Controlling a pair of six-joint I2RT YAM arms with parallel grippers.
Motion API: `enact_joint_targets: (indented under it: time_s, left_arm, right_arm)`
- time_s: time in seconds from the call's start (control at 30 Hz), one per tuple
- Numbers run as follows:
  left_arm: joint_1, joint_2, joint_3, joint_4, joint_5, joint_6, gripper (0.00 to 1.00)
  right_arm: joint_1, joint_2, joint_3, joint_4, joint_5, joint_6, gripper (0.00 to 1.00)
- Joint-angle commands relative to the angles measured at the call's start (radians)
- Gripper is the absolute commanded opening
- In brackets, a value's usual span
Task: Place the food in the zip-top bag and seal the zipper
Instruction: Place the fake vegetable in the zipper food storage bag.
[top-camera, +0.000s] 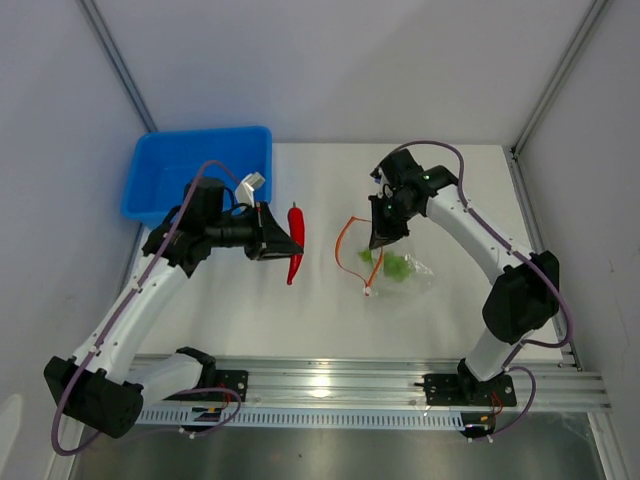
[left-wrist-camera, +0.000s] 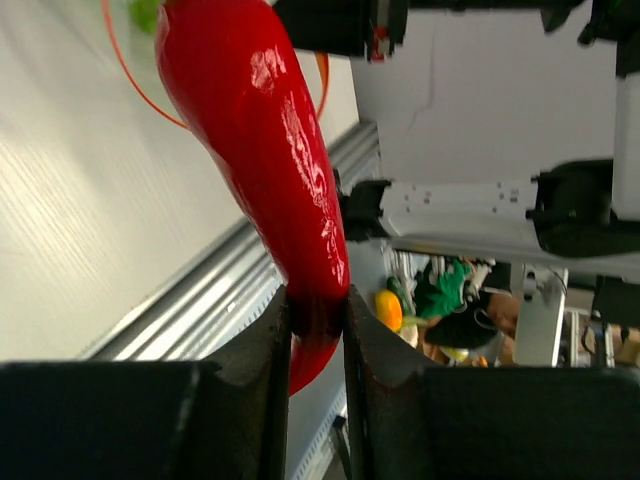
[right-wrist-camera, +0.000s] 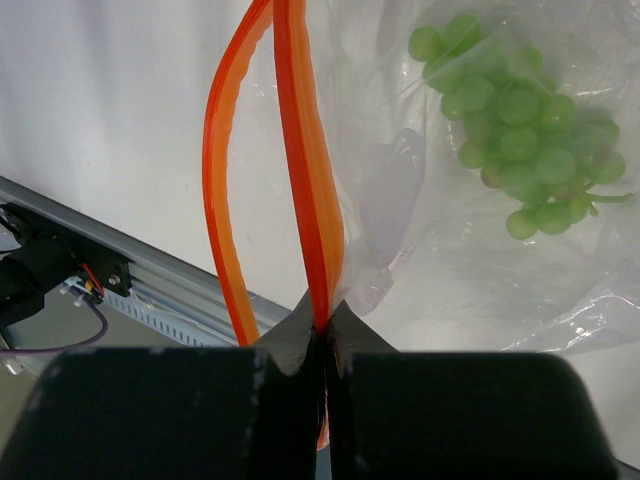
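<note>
Left tool (left-wrist-camera: 317, 312) pinches the slim red piece (left-wrist-camera: 260, 140); right tool (right-wrist-camera: 322, 338) clamps the zipper (right-wrist-camera: 306, 150).

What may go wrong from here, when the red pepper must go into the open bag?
1. The left fingers pinch the glossy red pepper near one end only, so it may swivel or slip.
2. The right fingers seem to hold just one side of the zipper; the mouth of the floppy bag is narrow, and the pepper may catch on its edge.
3. A push could drag the bag and shift the grapes inside.
</note>
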Motion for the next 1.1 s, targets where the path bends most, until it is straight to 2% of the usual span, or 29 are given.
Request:
enact_joint_targets:
  time_s: [0.0, 0.2, 0.7, 0.93, 1.07]
  left_arm:
    - [-0.030, -0.051, -0.043, -0.045, 0.107, 0.002, 0.01]
    - [-0.064, -0.071, -0.126, 0.006, 0.196, -0.051, 0.00]
    - [-0.110, 0.004, -0.089, -0.111, 0.238, 0.045, 0.01]
    - [-0.167, 0.068, -0.104, -0.085, 0.264, 0.026, 0.00]
    - [-0.214, 0.110, -0.123, -0.005, 0.274, -0.026, 0.00]
  right_arm:
    - [0.040, -0.054, 0.009, 0.039, 0.029, -0.022, 0.00]
    - [0.110, -0.083, -0.006, 0.051, 0.071, -0.023, 0.00]
    - [0.202, -0.189, -0.118, 0.105, 0.126, 0.020, 0.00]
    - [0.221, -0.230, -0.154, 0.135, 0.121, 0.003, 0.00]
    - [0.230, -0.266, -0.181, 0.158, 0.094, -0.019, 0.00]
